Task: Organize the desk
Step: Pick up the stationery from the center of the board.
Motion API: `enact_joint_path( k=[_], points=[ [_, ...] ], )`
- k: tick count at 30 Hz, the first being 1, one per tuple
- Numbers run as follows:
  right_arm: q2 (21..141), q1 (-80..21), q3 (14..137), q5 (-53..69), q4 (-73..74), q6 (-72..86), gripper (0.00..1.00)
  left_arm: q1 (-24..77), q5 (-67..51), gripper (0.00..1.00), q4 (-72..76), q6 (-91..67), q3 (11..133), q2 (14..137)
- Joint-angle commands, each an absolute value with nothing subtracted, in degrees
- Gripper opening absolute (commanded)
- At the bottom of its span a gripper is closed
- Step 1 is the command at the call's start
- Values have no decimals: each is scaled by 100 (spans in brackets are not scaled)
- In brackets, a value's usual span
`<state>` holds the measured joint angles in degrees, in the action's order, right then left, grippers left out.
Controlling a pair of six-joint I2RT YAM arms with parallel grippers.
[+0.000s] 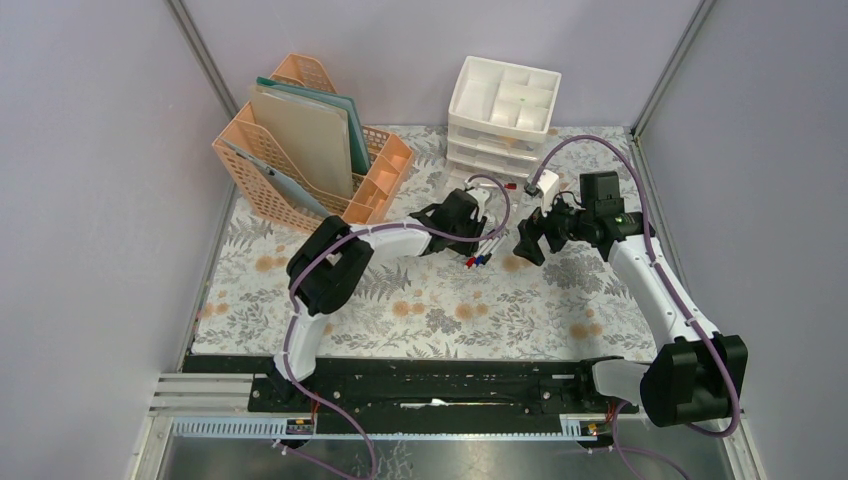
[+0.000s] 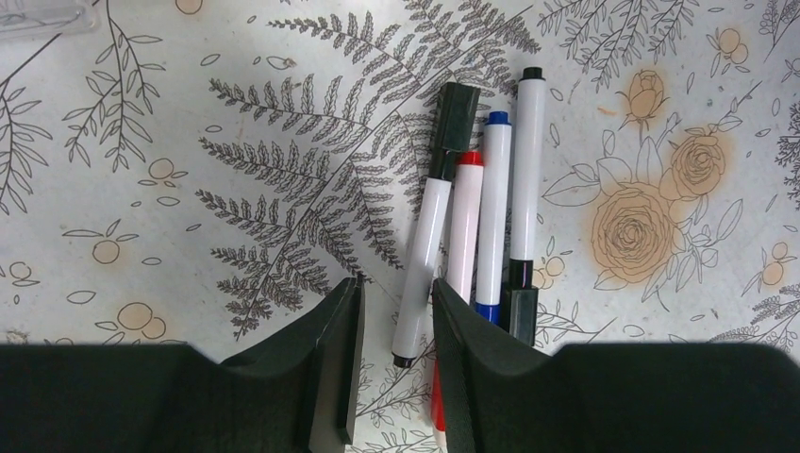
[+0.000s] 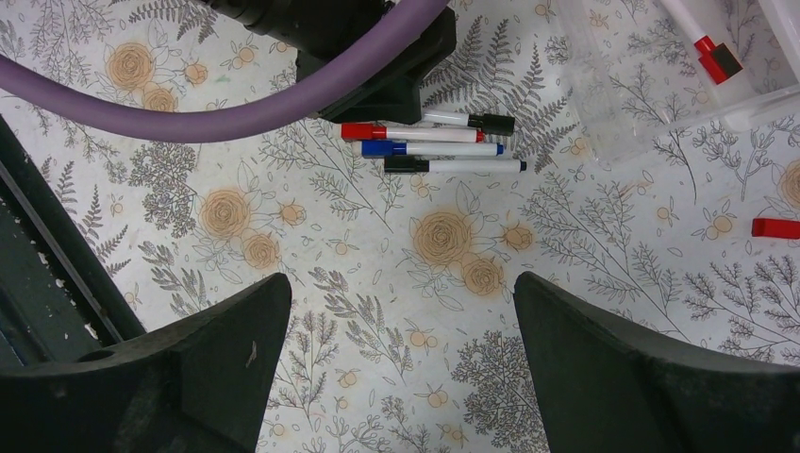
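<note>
The desk (image 1: pixel 420 320) is covered with a pale cloth printed with ferns and flowers. Several white markers lie side by side on it: one with a black cap (image 2: pixel 425 236), a red one (image 2: pixel 464 226), a blue one (image 2: pixel 492 208) and another black one (image 2: pixel 526 170). My left gripper (image 2: pixel 396 293) hangs low over their near ends. Its jaws are partly closed either side of the black-capped marker's tail, with a gap on the left, and the red marker runs under the right finger. My right gripper (image 3: pixel 401 293) is wide open over bare cloth, right of the markers (image 3: pixel 434 142).
A peach file rack (image 1: pixel 300 170) with folders stands at the back left. A white drawer unit (image 1: pixel 500 110) stands at the back centre, with a clear tray (image 3: pixel 660 104) holding a marker in front of it. A loose red cap (image 3: pixel 775 227) lies nearby. A black rail (image 1: pixel 430 380) runs along the near edge.
</note>
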<state>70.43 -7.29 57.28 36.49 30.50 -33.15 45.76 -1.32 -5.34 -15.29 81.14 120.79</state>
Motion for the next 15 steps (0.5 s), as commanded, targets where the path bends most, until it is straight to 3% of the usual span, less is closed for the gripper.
enact_joint_path(
  k=[1, 15],
  points=[
    [7003, -684, 5713, 3665, 2971, -3388, 94, 4579, -97, 37, -677, -1383, 8394, 12191],
    [7014, -668, 5722, 3709, 2986, -3375, 94, 4905, 1016, 41, -1417, -966, 8612, 12408]
  ],
)
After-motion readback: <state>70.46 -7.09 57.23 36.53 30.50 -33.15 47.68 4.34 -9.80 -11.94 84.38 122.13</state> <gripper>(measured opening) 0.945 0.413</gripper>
